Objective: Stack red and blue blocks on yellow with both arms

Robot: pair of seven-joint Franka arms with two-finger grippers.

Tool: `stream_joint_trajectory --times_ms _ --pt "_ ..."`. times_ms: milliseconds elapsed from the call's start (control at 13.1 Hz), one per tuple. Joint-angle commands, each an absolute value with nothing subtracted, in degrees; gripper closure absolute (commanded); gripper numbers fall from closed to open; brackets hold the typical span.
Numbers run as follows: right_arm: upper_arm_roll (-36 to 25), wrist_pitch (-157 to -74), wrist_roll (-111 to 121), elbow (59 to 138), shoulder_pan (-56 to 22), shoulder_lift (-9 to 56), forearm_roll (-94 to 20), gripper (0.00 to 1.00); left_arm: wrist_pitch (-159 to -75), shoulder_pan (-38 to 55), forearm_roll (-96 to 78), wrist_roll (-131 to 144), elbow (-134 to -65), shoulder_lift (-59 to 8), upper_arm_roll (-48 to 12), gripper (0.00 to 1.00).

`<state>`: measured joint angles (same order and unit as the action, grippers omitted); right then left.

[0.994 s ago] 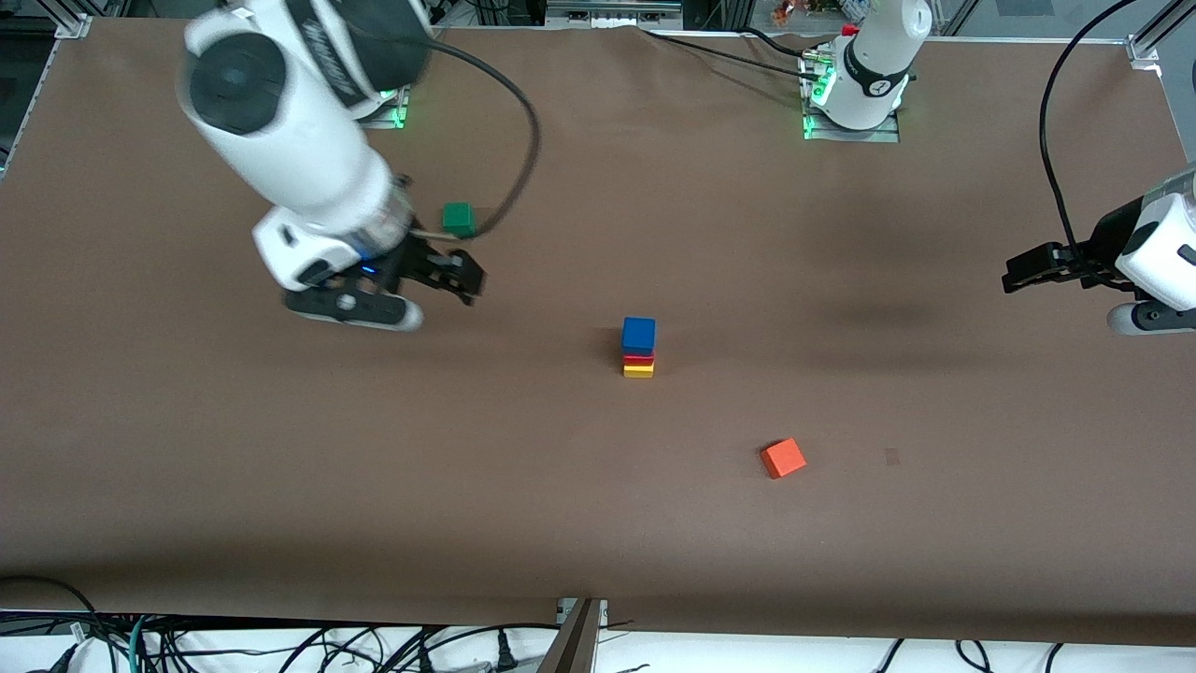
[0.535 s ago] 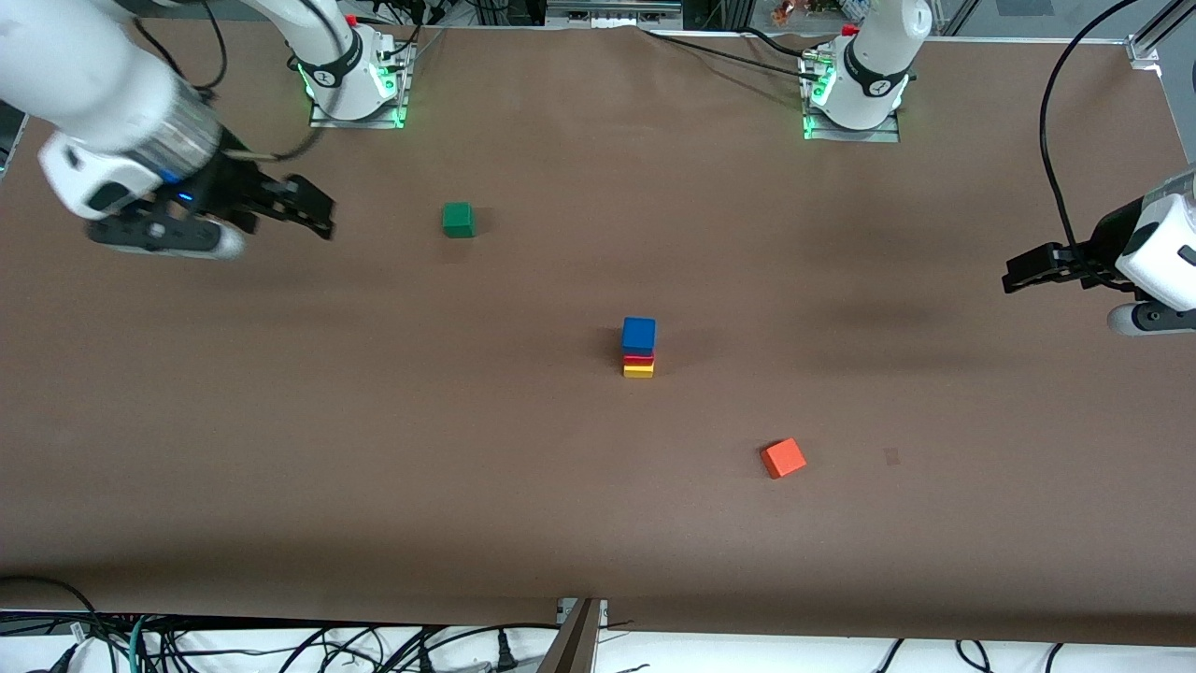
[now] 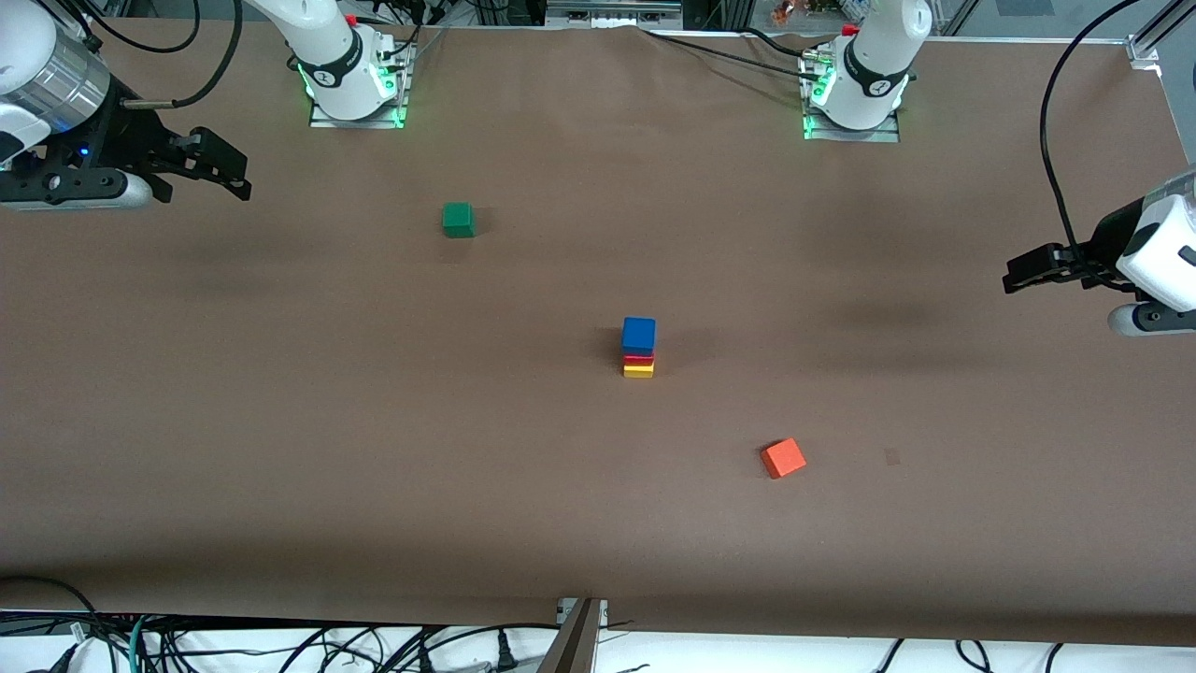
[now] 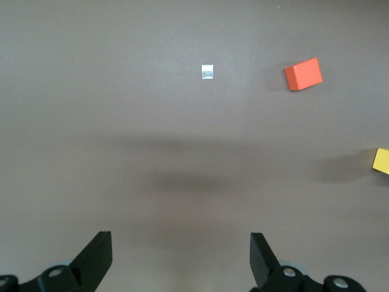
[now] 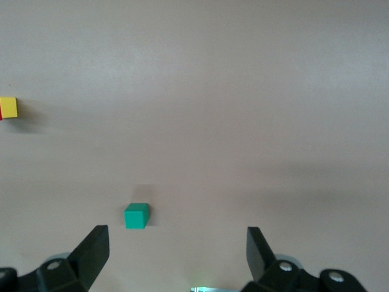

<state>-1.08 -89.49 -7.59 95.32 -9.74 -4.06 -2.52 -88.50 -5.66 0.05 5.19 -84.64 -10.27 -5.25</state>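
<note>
The blue block [image 3: 639,334] sits on the red block [image 3: 639,357], which sits on the yellow block [image 3: 639,370], a stack in the middle of the table. The yellow block also shows at the edge of the left wrist view [image 4: 382,160] and of the right wrist view [image 5: 8,107]. My right gripper [image 3: 234,178] is open and empty, up over the table's corner at the right arm's end [image 5: 176,237]. My left gripper [image 3: 1011,274] is open and empty over the left arm's end [image 4: 180,238], where that arm waits.
A green cube [image 3: 458,220] lies farther from the front camera than the stack, toward the right arm's end [image 5: 136,216]. An orange-red cube [image 3: 783,458] lies nearer to the camera, toward the left arm's end [image 4: 303,74]. A small pale mark [image 3: 892,456] is beside it.
My right arm has swung away from beside the green cube to the table's corner at its own end. The stack and the left arm have not moved.
</note>
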Motion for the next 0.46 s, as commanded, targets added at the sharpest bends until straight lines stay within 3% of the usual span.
stream_joint_trajectory --times_ms 0,382 --pt "-0.7 -89.83 -6.06 94.49 -9.58 -4.14 -1.58 0.0 -88.33 -5.8 -0.97 4.22 -83.76 -10.55 -5.01 0.0" --pt "-0.7 -89.82 -5.89 92.37 -9.58 -3.52 -1.15 0.0 -88.33 -5.89 -1.05 4.13 -83.76 -10.72 -5.01 0.0"
